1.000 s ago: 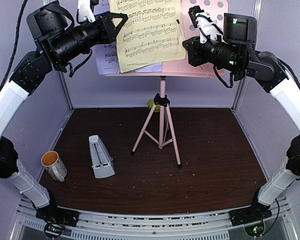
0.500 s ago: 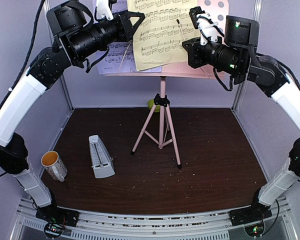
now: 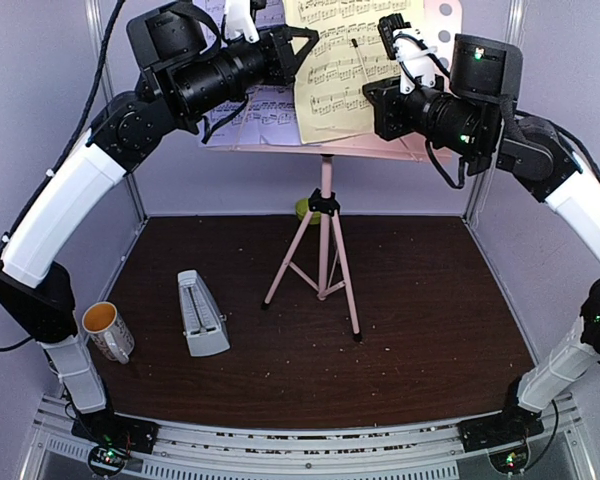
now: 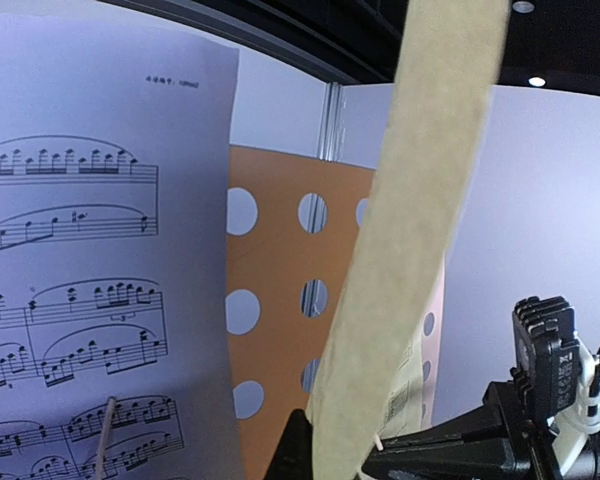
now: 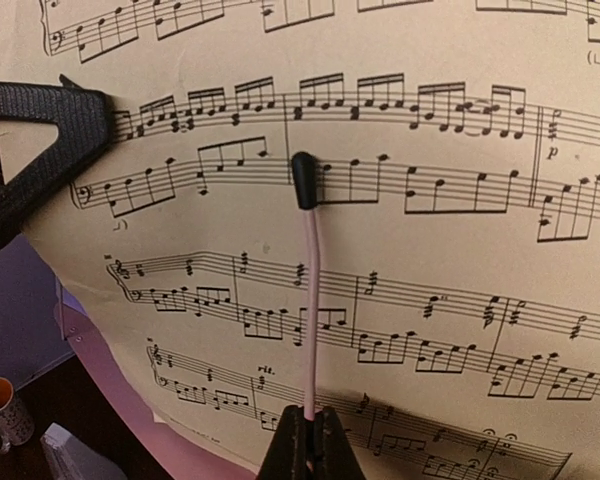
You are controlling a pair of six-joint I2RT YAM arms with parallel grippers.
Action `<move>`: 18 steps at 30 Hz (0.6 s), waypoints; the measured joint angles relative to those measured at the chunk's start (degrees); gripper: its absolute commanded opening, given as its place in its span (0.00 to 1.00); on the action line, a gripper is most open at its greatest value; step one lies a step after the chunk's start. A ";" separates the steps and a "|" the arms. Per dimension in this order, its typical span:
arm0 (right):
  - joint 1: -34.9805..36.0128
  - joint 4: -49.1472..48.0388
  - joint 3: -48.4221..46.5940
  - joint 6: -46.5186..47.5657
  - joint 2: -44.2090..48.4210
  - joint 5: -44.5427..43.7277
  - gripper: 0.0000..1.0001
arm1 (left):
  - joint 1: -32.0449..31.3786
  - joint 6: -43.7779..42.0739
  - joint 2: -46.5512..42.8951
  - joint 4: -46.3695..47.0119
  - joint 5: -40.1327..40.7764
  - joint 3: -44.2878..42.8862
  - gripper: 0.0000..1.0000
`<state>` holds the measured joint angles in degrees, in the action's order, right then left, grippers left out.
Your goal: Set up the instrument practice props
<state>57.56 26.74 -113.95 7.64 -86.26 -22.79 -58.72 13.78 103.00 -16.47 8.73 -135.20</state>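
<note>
The pink tripod music stand (image 3: pixel 325 250) stands at the back middle of the table, its perforated desk (image 3: pixel 442 18) at the top. A lavender page (image 3: pixel 265 110) rests on the desk's left part. My left gripper (image 3: pixel 302 42) is shut on the left edge of the pale-yellow page (image 3: pixel 345 60), held in front of the desk; the left wrist view shows this page (image 4: pixel 410 250) edge-on between the jaws (image 4: pixel 350 450). My right gripper (image 3: pixel 373 95) is shut on the stand's pink page-holder wire (image 5: pixel 308 300), which lies across the yellow page (image 5: pixel 430 330). The grey metronome (image 3: pixel 200 315) stands at the front left.
A white mug with orange inside (image 3: pixel 107 330) stands left of the metronome. A lime-green bowl (image 3: pixel 302 208) shows behind the stand's hub. The stand's legs spread over the table's middle. Purple walls and metal posts enclose the back and sides.
My left arm has moved right with the yellow page, sliding it across the desk and uncovering more of the lavender page. My right gripper has barely moved.
</note>
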 measured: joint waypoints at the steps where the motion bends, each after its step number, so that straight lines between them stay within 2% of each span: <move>1: 0.04 -0.13 0.17 0.02 0.07 -0.02 0.00 | 0.00 0.04 0.24 -0.02 -0.11 -0.17 0.08; 2: 0.04 -0.46 0.50 0.07 0.22 -0.11 0.00 | 0.00 0.11 0.46 -0.02 -0.22 -0.26 0.17; 4: 0.04 -0.90 1.11 0.11 0.59 -0.20 0.00 | 0.00 0.11 0.72 -0.04 -0.26 -0.37 0.25; 6: 0.09 -1.20 1.51 0.13 0.87 -0.22 0.00 | 0.00 0.26 0.83 -0.09 -0.26 -0.48 0.28; 14: 0.13 -2.54 2.97 0.17 1.51 -0.24 0.00 | -0.20 0.22 0.81 -1.01 -0.20 -1.03 0.31; 18: 0.17 -2.67 3.06 0.17 1.53 -0.24 0.00 | -0.39 0.20 0.20 -1.49 -0.02 0.42 0.28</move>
<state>57.74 24.08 -110.89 7.81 -84.73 -23.03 -59.11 13.98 103.20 -17.96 8.71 -134.78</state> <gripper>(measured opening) 0.024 0.313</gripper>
